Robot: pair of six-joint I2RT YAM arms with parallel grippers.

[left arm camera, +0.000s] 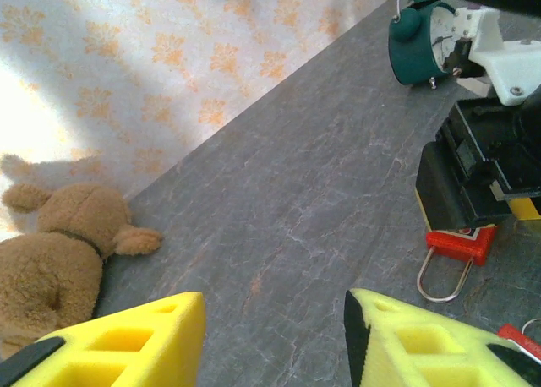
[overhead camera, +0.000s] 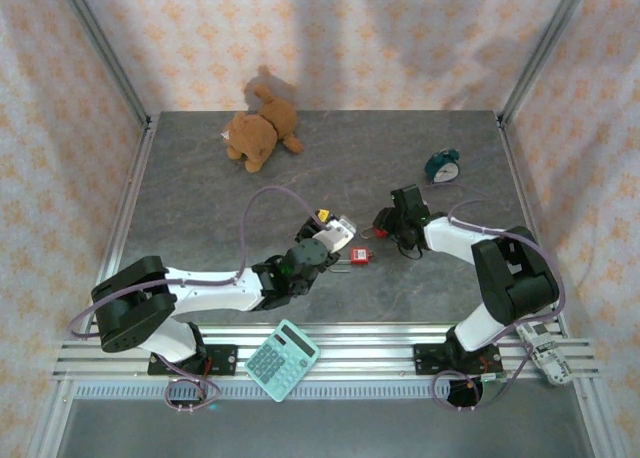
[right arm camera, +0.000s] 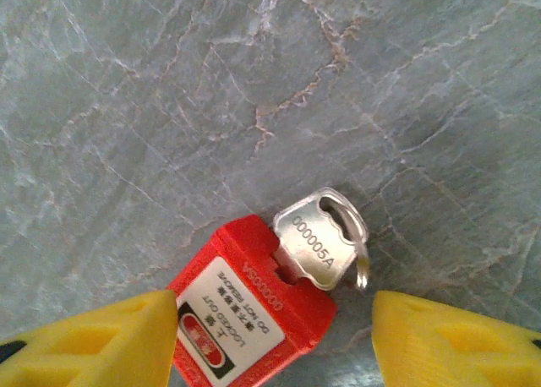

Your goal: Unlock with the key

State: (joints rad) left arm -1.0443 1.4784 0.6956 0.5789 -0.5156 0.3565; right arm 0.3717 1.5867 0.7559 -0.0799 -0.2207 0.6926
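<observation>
The table (overhead camera: 200, 208) is dark grey, veined like marble with pale and rusty lines. The walls (overhead camera: 320, 38) are cream with a repeating orange floral print. The padlock (right arm camera: 279, 307) is red, its label white with black and red print; the key (right arm camera: 319, 239) is silver. The left gripper's fingers (left arm camera: 127, 336) and the right gripper's fingers (right arm camera: 93, 340) are yellow. At eleven o'clock lies a brown teddy bear (overhead camera: 258, 133), at two o'clock a teal alarm clock (overhead camera: 443, 165), at six o'clock a mint-green calculator (overhead camera: 282, 359)

The left arm (overhead camera: 215, 288) and right arm (overhead camera: 450, 236) are made of white links with black joint housings. Lilac cables (overhead camera: 262, 193) are looped along them. The left hand (left arm camera: 275, 336) and right hand (right arm camera: 275, 319) are fitted with yellow, hollow-celled fingers (left arm camera: 127, 340).
</observation>
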